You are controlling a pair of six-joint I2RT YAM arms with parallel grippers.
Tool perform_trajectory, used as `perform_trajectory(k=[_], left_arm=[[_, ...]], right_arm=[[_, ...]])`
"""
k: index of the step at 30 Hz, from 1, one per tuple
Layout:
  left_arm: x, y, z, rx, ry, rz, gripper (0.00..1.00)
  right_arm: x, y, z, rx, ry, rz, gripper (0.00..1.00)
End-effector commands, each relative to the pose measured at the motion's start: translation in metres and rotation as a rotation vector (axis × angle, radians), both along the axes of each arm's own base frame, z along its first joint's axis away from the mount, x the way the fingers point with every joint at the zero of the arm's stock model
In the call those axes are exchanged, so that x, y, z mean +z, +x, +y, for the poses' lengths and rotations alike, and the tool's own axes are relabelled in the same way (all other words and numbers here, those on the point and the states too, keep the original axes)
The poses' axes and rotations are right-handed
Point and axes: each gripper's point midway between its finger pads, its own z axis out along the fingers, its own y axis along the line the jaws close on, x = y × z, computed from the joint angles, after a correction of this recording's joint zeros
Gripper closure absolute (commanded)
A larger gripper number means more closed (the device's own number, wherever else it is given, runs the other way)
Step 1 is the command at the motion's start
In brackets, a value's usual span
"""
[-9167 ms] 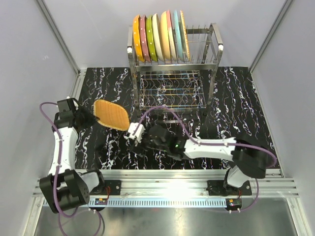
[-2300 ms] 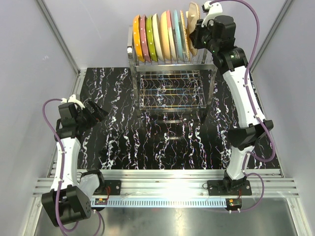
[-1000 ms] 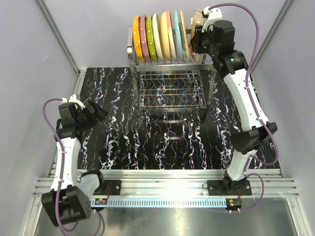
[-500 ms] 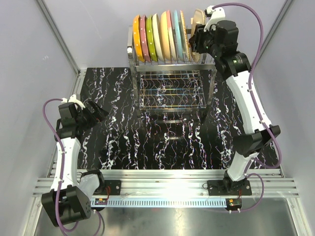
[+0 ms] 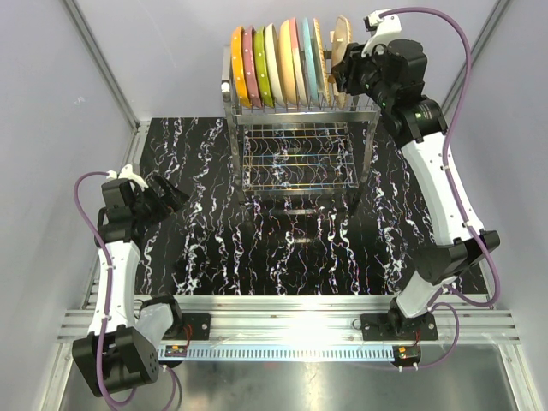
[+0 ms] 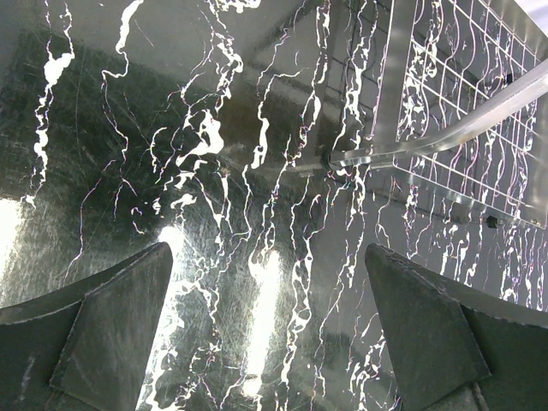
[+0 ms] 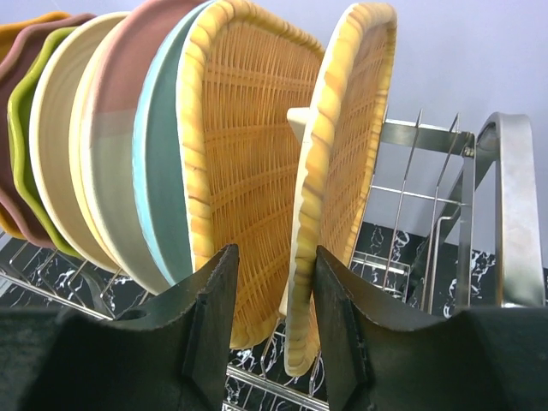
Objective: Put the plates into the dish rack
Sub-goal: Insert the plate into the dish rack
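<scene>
Several plates (image 5: 274, 64) stand on edge in the top tier of the dish rack (image 5: 370, 128): orange, pink, lime-green, cream, tan and light blue. The rightmost one is a yellow wicker-patterned plate (image 7: 342, 128), upright between prongs beside a similar one (image 7: 248, 128). My right gripper (image 7: 274, 253) is open astride that last plate's lower rim, with a clear gap on its left side. High at the rack's right end, the right gripper (image 5: 349, 73) sits against the row. My left gripper (image 5: 175, 195) hovers open over the marble table at the left, and the left gripper (image 6: 268, 248) holds nothing.
Free upright prongs (image 7: 411, 171) and the rack's right end tube (image 7: 505, 214) stand just right of the last plate. The rack's lower wire grid shelf (image 5: 295, 154) holds nothing. The rack's foot bar (image 6: 445, 141) lies ahead of the left gripper. White walls enclose the black marble table (image 5: 282, 248).
My right gripper's jaws have widened off the wicker plate, which stays standing in the rack. The right wrist has drifted slightly right. The left arm has not moved.
</scene>
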Motion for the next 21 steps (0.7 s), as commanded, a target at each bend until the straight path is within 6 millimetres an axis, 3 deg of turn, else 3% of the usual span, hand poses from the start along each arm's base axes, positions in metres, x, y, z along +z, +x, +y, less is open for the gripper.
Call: perform_trajectory(k=[1,5,10,21], left_arm=[[0.009,0.004,-0.002,-0.017,0.007,-0.051,0.01],[0.01,0.003,-0.002,-0.018,0.011,-0.052,0.01],[0.01,0.003,-0.003,-0.018,0.011,-0.052,0.01],[0.012,0.002,-0.003,-0.02,0.014,-0.059,0.01]], right_arm=[[0.027,-0.013,0.003,0.034,0.038,-0.072,0.53],[0.027,-0.018,0.007,0.066,0.035,-0.071,0.53],[0.041,-0.035,0.011,0.12,0.049,-0.126,0.5],[0.056,-0.057,0.006,0.134,0.068,-0.155,0.49]])
